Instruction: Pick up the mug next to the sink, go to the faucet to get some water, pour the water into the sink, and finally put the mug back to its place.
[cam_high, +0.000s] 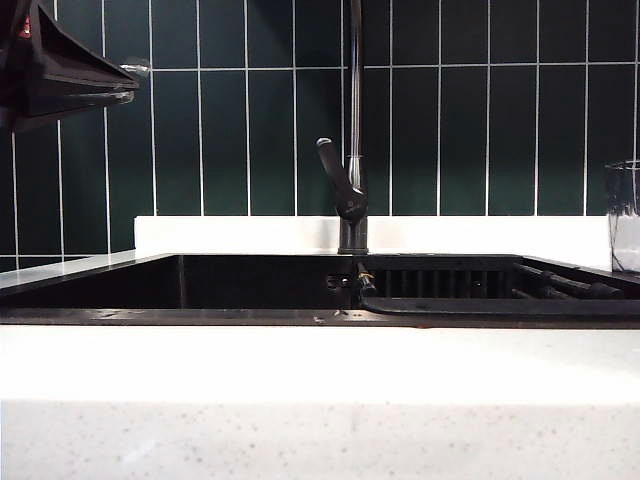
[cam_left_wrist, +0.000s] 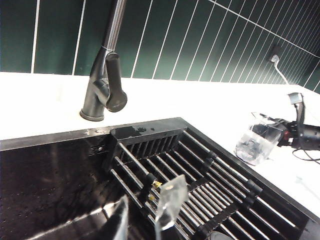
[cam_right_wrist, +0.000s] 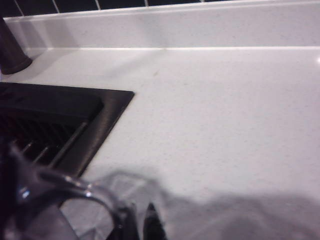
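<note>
Exterior view: at the far left, high above the left end of the sink (cam_high: 180, 285), the left gripper (cam_high: 70, 75) hangs in front of the dark green tiled wall (cam_high: 250, 120). In the left wrist view its two clear fingers (cam_left_wrist: 171, 197) stand spread with nothing between them, over the black basin.

Toward the middle, the faucet (cam_high: 352, 195) rises from the white ledge just behind the sink's far rim. Its slim pipe runs up out of the picture and its short black lever (cam_high: 335, 170) leans to the left.

Right of it, a black ribbed rack (cam_high: 450, 282) lies in the right half of the sink.

Further right, the mug (cam_high: 623, 215) stands upright on the white counter (cam_high: 320, 370), just beyond the sink's right rim.

The left wrist view shows the right gripper (cam_left_wrist: 274, 131) reaching the mug from the right, its dark fingers right at the glass. The right wrist view has the mug's rim close beneath the camera. I cannot tell whether those jaws are pinching it or only standing around it.
</note>
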